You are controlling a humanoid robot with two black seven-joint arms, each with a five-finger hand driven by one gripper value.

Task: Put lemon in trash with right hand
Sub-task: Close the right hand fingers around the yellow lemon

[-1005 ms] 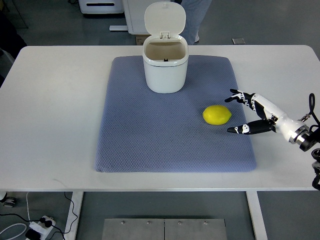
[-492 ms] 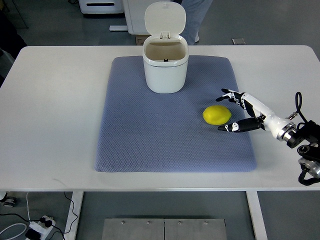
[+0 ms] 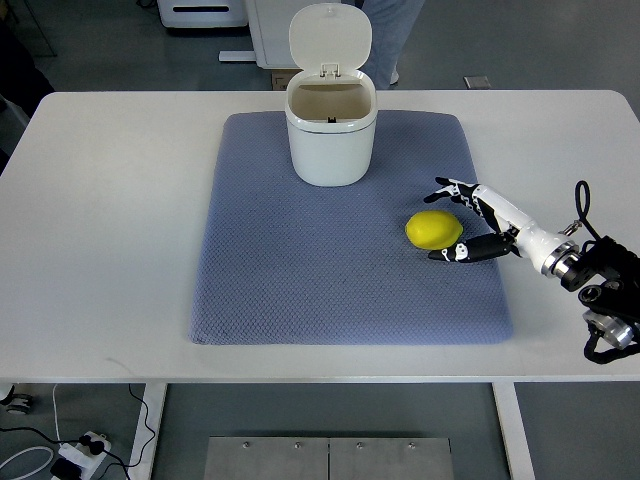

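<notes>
Right of centre in the frame, your right hand sits with its fingers spread, one dark fingertip above the lemon and the thumb below it, so the fruit lies just inside the opening. Nothing is pinched yet; I cannot tell whether any fingertip touches the peel. The lemon rests on the blue-grey mat, to the lower right of the white trash bin, which stands near the mat's upper edge with its lid tipped up and open.

Your main risk is the lemon rolling. It is round and smooth, and the hand comes at it from the right side only, so a finger that lands first would likely push it leftward across the mat before the thumb closes behind it. If you close too early, only the tips may catch the near end, and such a shallow hold could let the fruit squirt out during the lift.

Watch the carry too. The bin's mouth is not wide, and the raised lid stands behind it; a low or overshot approach could knock the rim or lid, or tip the bin. Releasing short would drop the lemon onto the mat beside it.
</notes>
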